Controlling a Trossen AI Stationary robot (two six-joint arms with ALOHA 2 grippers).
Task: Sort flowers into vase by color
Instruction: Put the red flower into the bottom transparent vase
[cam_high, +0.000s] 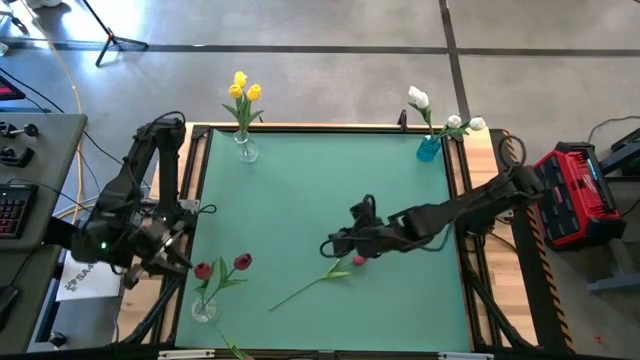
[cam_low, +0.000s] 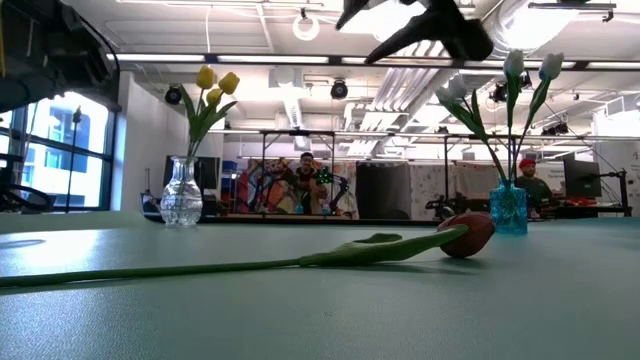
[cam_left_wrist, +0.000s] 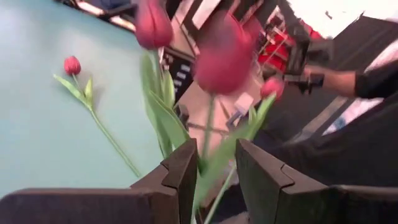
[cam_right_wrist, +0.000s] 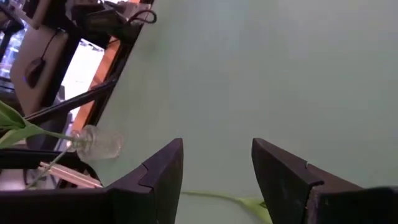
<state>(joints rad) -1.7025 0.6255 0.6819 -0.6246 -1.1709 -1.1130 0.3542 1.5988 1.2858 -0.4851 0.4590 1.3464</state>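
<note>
A dark red tulip (cam_high: 357, 261) is seen lying flat on the green table (cam_high: 320, 190), below centre in the high view. The right gripper (cam_high: 332, 246) is held above its stem, fingers spread and empty. At lower left, the left gripper (cam_high: 178, 262) is positioned beside the red-flower vase (cam_high: 205, 309), its fingers parted and empty.

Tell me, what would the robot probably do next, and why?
Probably lower the right end effector and close on the stem of the red tulip lying on the mat. It hovers open just above that stem, and the clear vase near the left end effector already holds two red tulips.
</note>
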